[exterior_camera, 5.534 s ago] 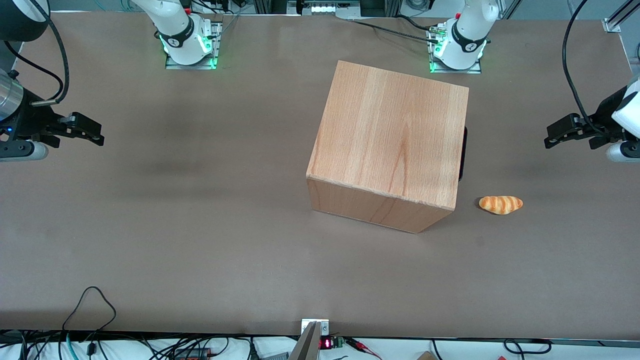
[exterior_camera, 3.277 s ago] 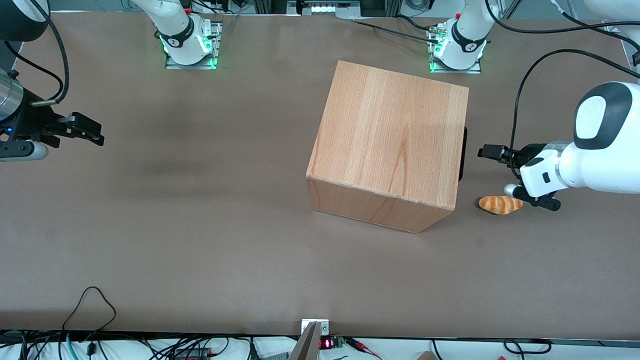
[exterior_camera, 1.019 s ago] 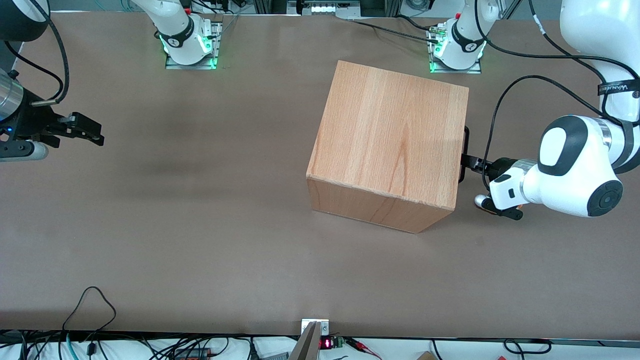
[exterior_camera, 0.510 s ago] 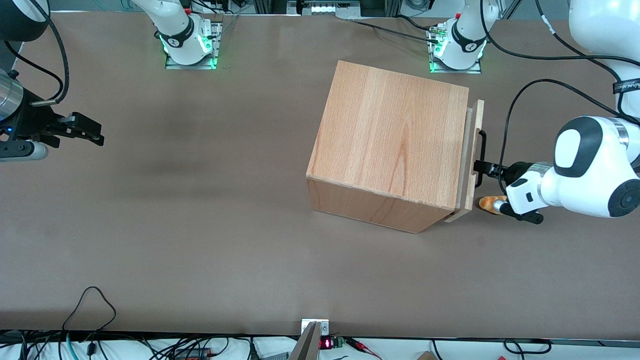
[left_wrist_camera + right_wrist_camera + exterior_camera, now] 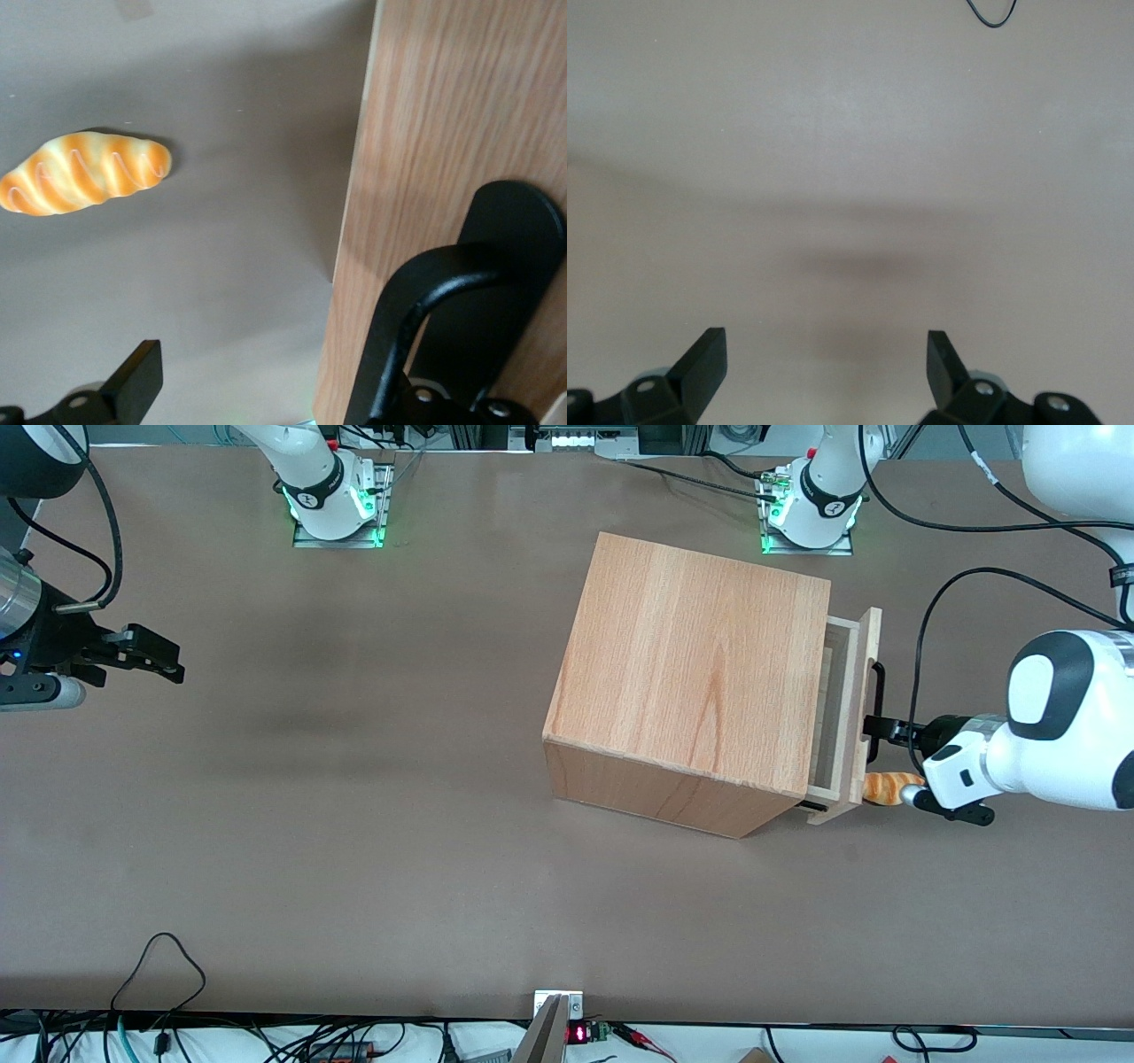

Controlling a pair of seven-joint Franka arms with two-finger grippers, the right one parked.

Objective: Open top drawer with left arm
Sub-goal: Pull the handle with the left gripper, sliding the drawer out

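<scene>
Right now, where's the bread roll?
The bread roll lies on the table, beside the partly open top drawer front, just below the gripper at the handle.

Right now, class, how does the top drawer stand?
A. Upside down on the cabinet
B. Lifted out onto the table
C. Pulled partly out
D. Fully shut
C: the drawer juts partly from the cabinet, the gripper at its handle.

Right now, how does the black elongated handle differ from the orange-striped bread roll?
The black elongated handle is fixed to the top drawer's front panel; the orange-striped bread roll lies loose on the brown table. The open left gripper is at the handle; the roll lies apart, nearer the front camera. Both are elongated.
</scene>
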